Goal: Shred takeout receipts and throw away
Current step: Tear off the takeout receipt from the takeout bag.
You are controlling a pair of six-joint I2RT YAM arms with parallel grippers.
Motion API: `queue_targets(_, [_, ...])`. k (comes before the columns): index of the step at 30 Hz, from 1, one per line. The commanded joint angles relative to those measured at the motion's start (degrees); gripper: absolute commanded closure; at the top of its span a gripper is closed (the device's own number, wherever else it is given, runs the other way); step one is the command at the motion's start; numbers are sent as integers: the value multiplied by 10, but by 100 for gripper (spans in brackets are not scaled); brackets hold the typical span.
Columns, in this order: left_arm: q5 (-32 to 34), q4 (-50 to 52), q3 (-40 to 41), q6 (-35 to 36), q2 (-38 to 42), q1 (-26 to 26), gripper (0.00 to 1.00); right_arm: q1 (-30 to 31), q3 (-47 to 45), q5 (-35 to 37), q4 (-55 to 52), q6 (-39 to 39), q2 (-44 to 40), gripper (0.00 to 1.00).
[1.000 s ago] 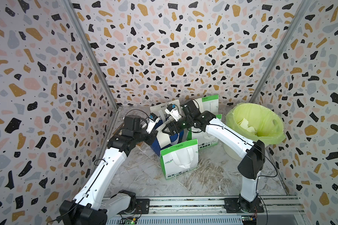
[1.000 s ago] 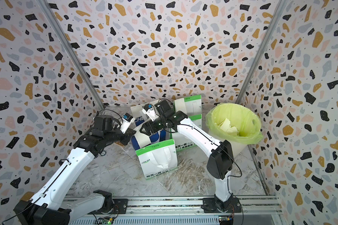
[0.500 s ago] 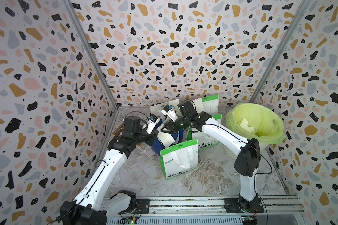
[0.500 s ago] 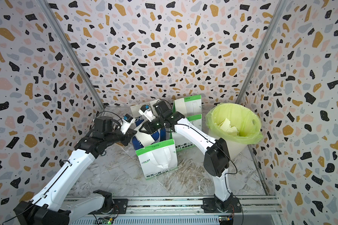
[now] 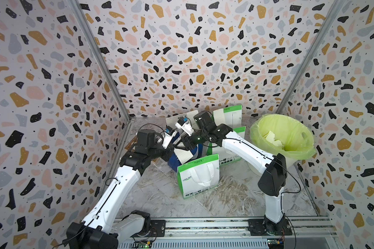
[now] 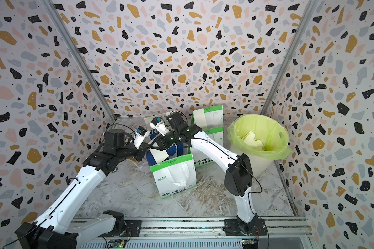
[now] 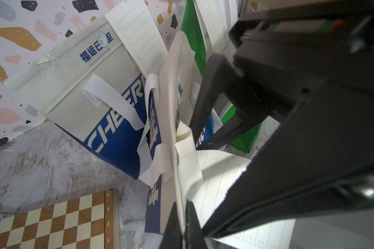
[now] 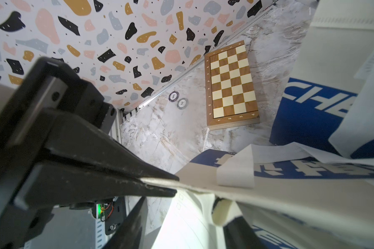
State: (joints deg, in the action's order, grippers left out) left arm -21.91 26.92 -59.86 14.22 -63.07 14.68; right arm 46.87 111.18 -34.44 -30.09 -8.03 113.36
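- Left gripper (image 8: 175, 185): clamped tight on the top edge of the blue-and-white bag (image 5: 173, 162), at the back-centre of the table (image 5: 160, 194).
- Receipt (image 7: 212, 176): hangs on that bag's face, its top edge curled, just beside the clamp.
- Right gripper (image 7: 195, 144): jaws part-way apart at the curl; whether it grips cannot be told.
- Torn pieces (image 5: 272, 138): inside the lined bin (image 5: 289, 125), at the table's right edge.

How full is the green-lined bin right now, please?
Partly filled: torn receipt pieces lie inside the bin, with much of the liner bare.
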Motion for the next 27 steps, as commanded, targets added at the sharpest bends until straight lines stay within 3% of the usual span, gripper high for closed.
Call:
queue_targets(1, [-22,-27,8,-5,6,1,100,15,28,8,-3,8,7,57])
queue_targets(10, [-9,-19,9,-2,14,2,100,17,34,55,-5,1,7,98])
queue_targets(11, [-2,-17,7,-2,15,2,94,17,34,58,-6,1,5,100])
queue_targets(13, [25,-15,6,-6,20,2,63,17,34,78,-10,-2,2,100])
queue_targets(15, [54,-17,9,-2,31,1,52,17,34,87,-18,1,-2,100])
queue_targets(21, [146,-44,52,32,58,2,47,15,39,96,-44,24,-12,100])
queue_targets(27, [140,-84,88,34,73,2,46,12,63,115,-95,47,-12,100])
